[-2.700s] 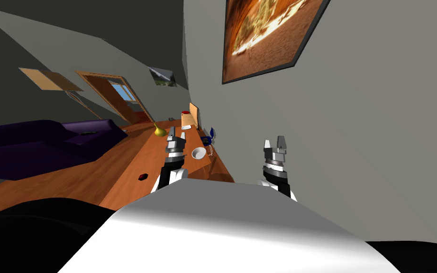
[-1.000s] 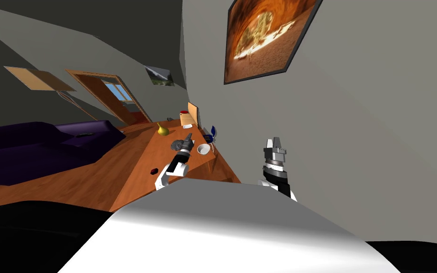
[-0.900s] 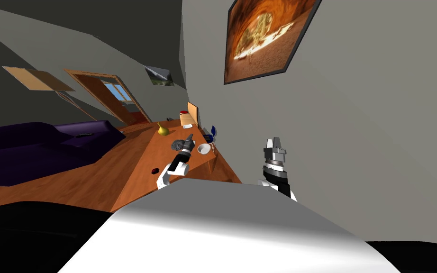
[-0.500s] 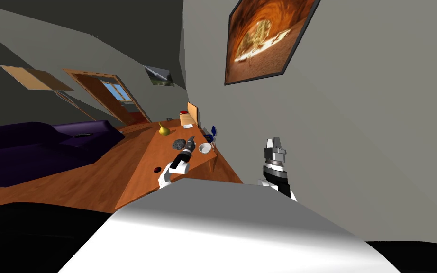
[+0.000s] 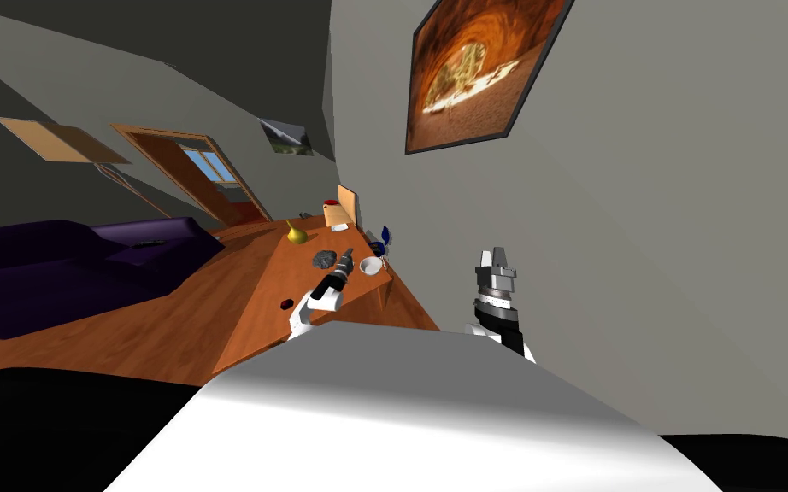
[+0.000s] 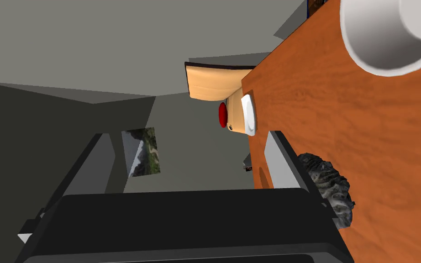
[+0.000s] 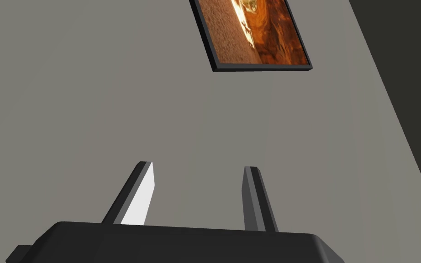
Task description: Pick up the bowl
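1. The bowl (image 5: 371, 266) is white and stands open side up on the wooden tabletop (image 5: 294, 273), close to the edge by the wall. Nothing grips it and it has not been lifted.
2. Our left pincer (image 6: 186, 137) is stretched out low over the tabletop, just beside the bowl. Its fingers are spread wide with nothing between them.
3. In the left wrist view the bowl lies off to one side of the finger line, beyond the finger nearer the wood. It is ahead of the pincer and not straddled.
4. A grey, lumpy object (image 6: 330, 194) sits right by that same finger. We cannot tell whether they touch.
5. Our right pincer (image 7: 198, 165) is raised in front of the wall, well away from the tabletop. Its fingers are parted and hold nothing.
6. We judge that the reach is largely made but the grasp has not begun. The left pincer must be swung across until one finger is inside the rim and one outside, then closed on the wall of the bowl and raised.
7. A yellow pear-shaped thing (image 5: 296, 233) and a small dark thing (image 5: 285, 302) also lie on the tabletop, both well apart from the bowl.
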Motion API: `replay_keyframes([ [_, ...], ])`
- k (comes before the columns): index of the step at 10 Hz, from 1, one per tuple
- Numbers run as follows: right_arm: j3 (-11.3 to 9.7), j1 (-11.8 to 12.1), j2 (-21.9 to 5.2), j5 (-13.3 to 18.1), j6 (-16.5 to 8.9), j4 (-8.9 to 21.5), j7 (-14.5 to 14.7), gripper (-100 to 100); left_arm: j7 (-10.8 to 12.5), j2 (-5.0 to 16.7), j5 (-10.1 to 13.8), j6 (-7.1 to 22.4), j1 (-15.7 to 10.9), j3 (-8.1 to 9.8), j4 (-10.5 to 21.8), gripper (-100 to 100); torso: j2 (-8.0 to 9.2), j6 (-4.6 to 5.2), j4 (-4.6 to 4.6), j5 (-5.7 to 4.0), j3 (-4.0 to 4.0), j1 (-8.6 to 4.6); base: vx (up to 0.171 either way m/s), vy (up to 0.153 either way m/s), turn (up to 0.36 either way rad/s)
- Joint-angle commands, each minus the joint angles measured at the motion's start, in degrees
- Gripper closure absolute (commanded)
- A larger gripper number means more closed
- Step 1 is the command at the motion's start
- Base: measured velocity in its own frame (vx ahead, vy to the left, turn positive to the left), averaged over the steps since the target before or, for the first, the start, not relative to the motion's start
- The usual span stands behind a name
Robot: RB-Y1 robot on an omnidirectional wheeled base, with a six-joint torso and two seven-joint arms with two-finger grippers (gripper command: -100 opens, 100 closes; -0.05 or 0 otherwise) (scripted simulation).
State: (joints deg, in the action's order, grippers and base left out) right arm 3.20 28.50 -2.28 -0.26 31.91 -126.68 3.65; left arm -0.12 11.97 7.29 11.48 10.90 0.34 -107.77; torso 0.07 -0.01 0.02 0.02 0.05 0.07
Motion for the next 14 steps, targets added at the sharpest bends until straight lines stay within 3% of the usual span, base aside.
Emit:
replay_keyframes([
  [1, 0.0, 0.0, 0.0, 0.0, 0.0, 0.0, 0.0, 0, -0.05, 0.15, 0.19, 2.86, -1.09, 0.09, 1.52, -100, 0.0, 0.0, 0.0, 0.0, 0.0, 0.0, -0.018, 0.013, -0.013],
  [14, 0.0, 0.01, 0.01, 0.0, 0.0, 0.0, 0.0, 0, -0.58, 0.85, 1.1, 19.66, -6.25, 1.4, 9.85, -100, -0.24, 0.0, -0.06, -0.04, -0.14, -0.22, 0.014, -0.013, -0.001],
])
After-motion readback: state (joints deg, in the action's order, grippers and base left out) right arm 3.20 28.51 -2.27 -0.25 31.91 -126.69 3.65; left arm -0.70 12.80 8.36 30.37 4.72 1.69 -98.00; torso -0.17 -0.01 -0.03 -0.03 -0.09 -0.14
